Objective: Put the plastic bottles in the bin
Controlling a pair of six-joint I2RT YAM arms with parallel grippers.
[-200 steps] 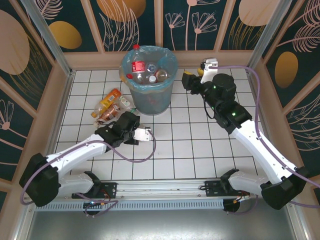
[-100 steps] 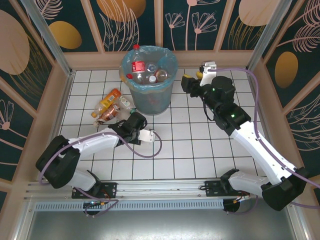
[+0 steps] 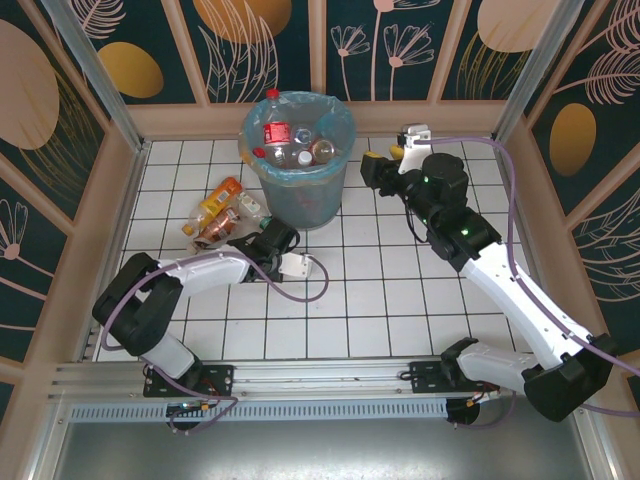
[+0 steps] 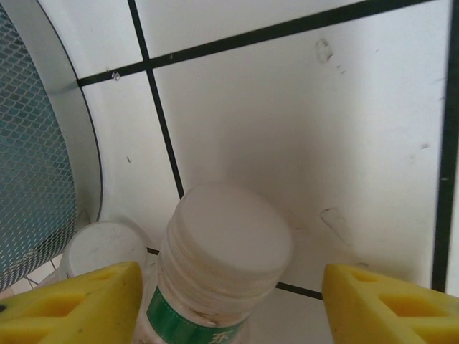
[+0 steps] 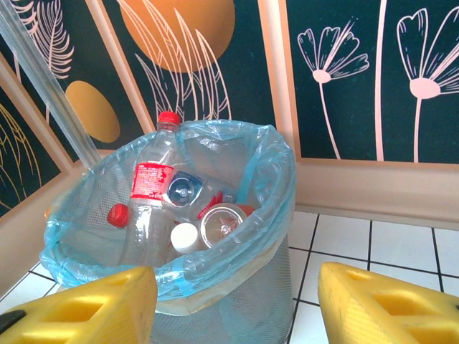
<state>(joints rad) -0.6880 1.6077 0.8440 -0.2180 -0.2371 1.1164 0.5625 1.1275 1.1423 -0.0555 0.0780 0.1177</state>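
Two yellow fingers (image 4: pixel 72 304) of the left gripper (image 4: pixel 229 304) stand spread around a white-capped bottle (image 4: pixel 226 240), seemingly not touching it. Light, thin-walled and slippery, it is best pinched at the stiff neck. It sits just near-left of the bin (image 3: pixel 300 195). The right gripper (image 5: pixel 237 308) gapes empty.

- The white-capped bottle (image 4: pixel 226 244) wears a green label (image 4: pixel 179 326) below its neck; a white character at its 6 o'clock edge is cut off and unreadable.
- The red-capped bottle (image 5: pixel 159 165), at 9 o'clock inside the bin (image 5: pixel 237 301), has a red label (image 5: pixel 149 183) with white print too small to read.
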